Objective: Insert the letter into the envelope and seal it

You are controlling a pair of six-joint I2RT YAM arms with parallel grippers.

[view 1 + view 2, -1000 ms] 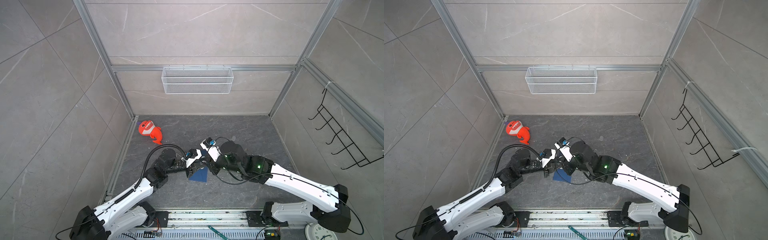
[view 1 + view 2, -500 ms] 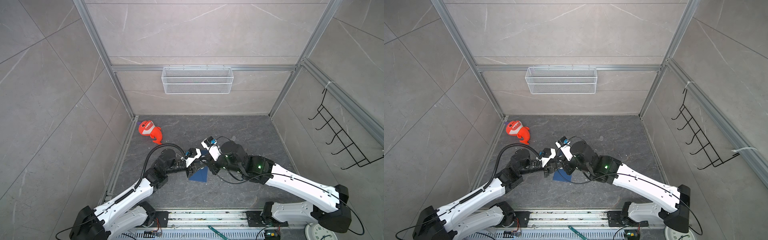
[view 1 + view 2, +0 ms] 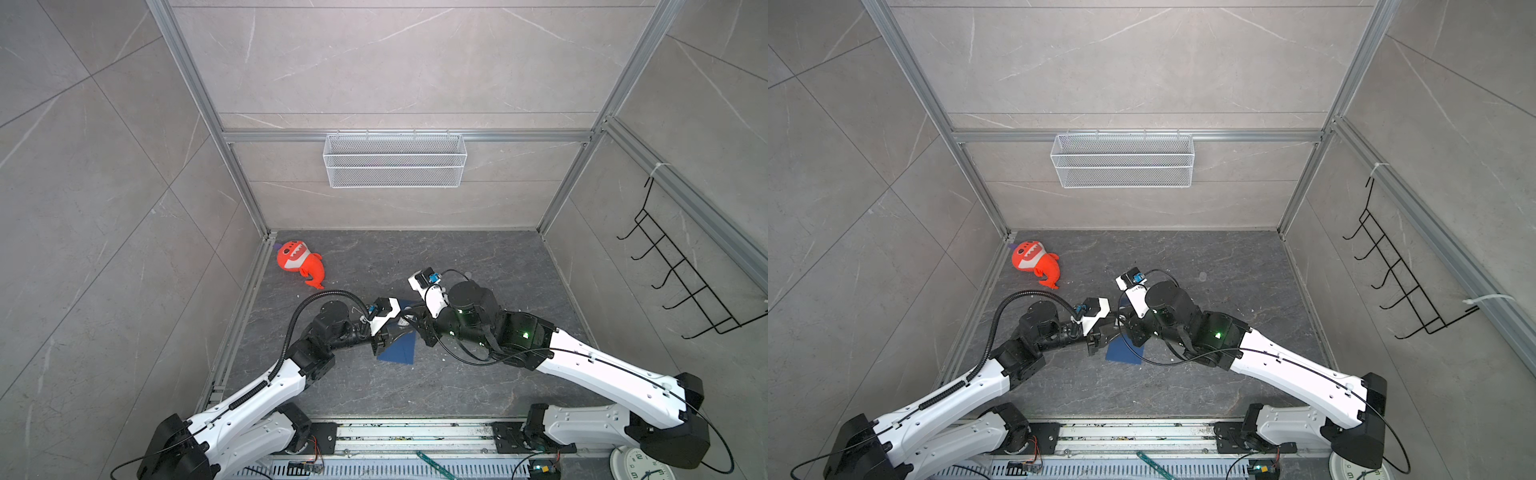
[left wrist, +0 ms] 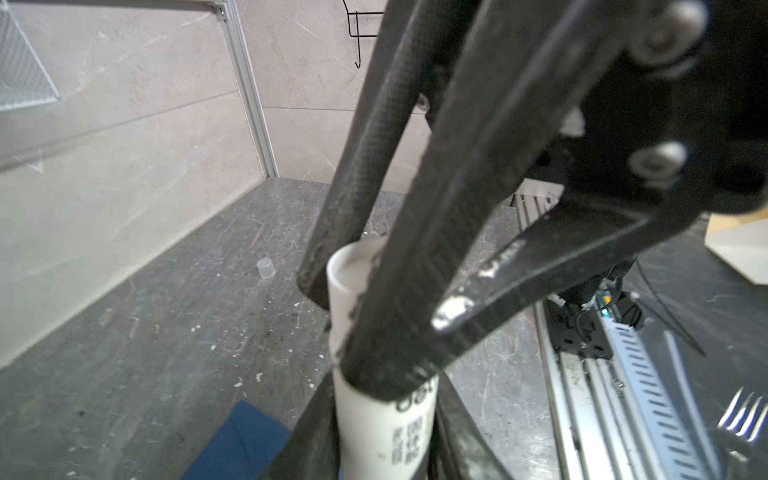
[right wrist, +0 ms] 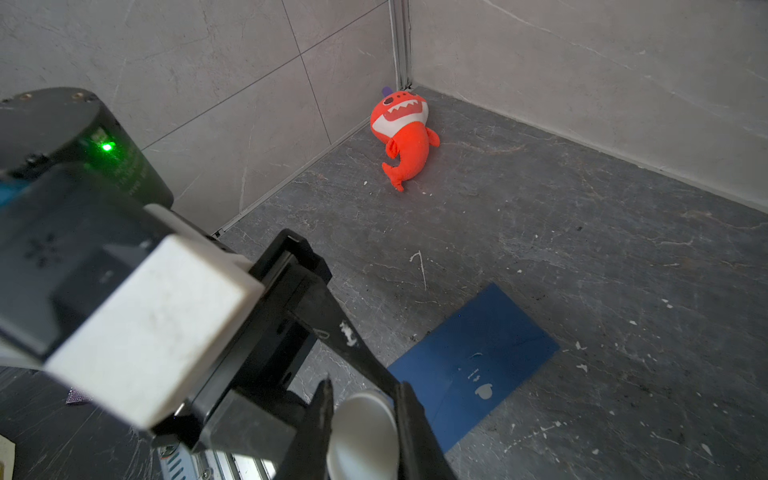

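In both top views the arms meet over the middle of the grey stone-look desk (image 3: 415,386). The left pincer (image 3: 397,328) and right pincer (image 3: 419,326) share a white cylindrical plastic glue stick (image 3: 405,321). The dark navy paper envelope (image 3: 399,351) lies flat at their six o'clock. No tan letter shows; I'd guess it is already inside.

Left wrist view: the left pincer is clenched on the tube's printed body and the right pincer is clamped round its open end. A small clear cap (image 4: 265,267) lies well apart.

Right wrist view: the envelope (image 5: 478,361) rests pale mark up, just beside the tube.

To do this well, I'd hold one grasp firm, twist gently, then dab along the flap edge.
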